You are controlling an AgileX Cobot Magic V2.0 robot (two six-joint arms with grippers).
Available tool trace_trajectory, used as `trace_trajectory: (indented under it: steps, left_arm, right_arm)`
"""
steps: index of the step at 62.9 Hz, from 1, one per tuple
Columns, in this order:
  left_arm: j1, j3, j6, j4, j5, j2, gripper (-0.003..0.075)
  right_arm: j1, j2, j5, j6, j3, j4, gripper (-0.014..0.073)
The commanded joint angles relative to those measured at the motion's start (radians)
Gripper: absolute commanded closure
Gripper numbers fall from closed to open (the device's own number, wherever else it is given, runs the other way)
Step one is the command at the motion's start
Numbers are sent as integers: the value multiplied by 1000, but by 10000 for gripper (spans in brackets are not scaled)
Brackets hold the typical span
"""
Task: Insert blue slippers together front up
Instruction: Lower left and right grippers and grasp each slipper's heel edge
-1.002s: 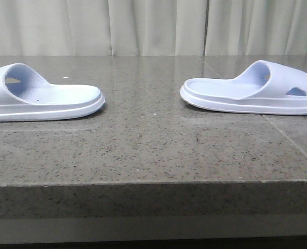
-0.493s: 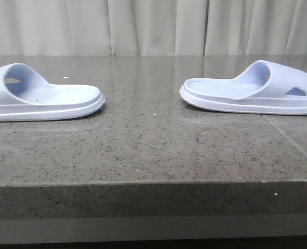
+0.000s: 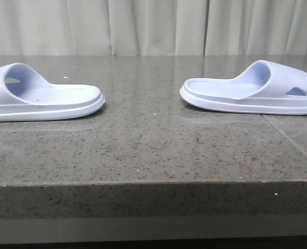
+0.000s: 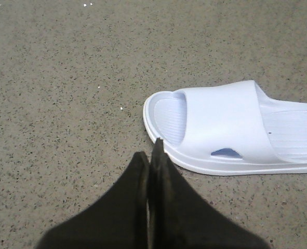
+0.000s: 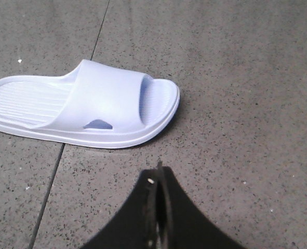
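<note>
Far left on the speckled grey stone table (image 3: 148, 150): one blue slipper (image 3: 39, 96), sole down, strap toward the table's left edge, heel end pointing toward the centre. Above it, seen from the left wrist camera, the left gripper (image 4: 152, 155), black fingers pressed together with nothing between them, hanging at the same slipper (image 4: 231, 129), their tips overlapping its toe rim in view. Centre of the table bare between the pair, well apart. Far right: the second blue slipper (image 3: 254, 91), also sole down, heel end facing the first, oval vent showing in its strap. Over it, the right gripper (image 5: 159, 179), fingers likewise closed on nothing, near that slipper (image 5: 91, 104) but clear of it. Behind, pale pleated curtains (image 3: 153, 26).
</note>
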Motion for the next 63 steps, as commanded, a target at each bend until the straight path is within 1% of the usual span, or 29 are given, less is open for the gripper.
trace_trajectory:
  steps: [1, 4, 9, 10, 11, 14, 18, 22, 28, 35, 40, 48, 53, 58, 63]
  left_arm:
    - [-7, -35, -6, -3, -63, 9, 708]
    - [-7, -35, -6, -3, -63, 9, 665]
    - [-7, -35, -6, -3, -67, 9, 547]
    - [-7, -35, -6, -3, -68, 9, 510]
    - [-7, -35, -6, -3, -70, 9, 484]
    - [-7, -35, -6, -3, -77, 9, 402]
    - [-7, -35, -6, -15, -94, 9, 325]
    - [-7, -35, -6, -52, -121, 9, 293]
    - [-7, -35, -6, -91, -138, 9, 293]
    - [-7, -37, -6, -89, -153, 19, 293]
    - [-7, -56, -6, -84, -140, 54, 293]
    - [-2, -134, -6, -37, -42, 151, 293]
    - [10, -205, -6, -6, 59, 235, 293]
    - [45, -275, -6, 0, 157, 317, 293]
    - [108, -327, 10, -39, 211, 388, 293]
  right_arm:
    - [2, 9, -45, -4, -35, -30, 547]
    - [2, 9, -37, -4, -35, -41, 467]
    - [2, 9, -29, -4, -35, -41, 296]
    - [2, 9, -28, -4, -35, -41, 253]
    - [2, 9, -28, -4, -35, -41, 227]
    - [2, 9, -28, -4, -35, -41, 165]
    - [2, 9, -28, -4, -35, -41, 113]
    - [2, 9, -28, -4, -35, -41, 114]
    - [2, 9, -28, -4, -35, -41, 118]
    - [2, 9, -31, -4, -35, -41, 118]
    - [2, 9, -35, -4, -35, -41, 118]
    - [2, 9, -35, -4, -35, -41, 118]
    - [2, 9, -35, -4, -35, -41, 118]
    - [2, 9, -35, -4, -35, -41, 118]
    - [2, 9, -35, -4, -35, -41, 118]
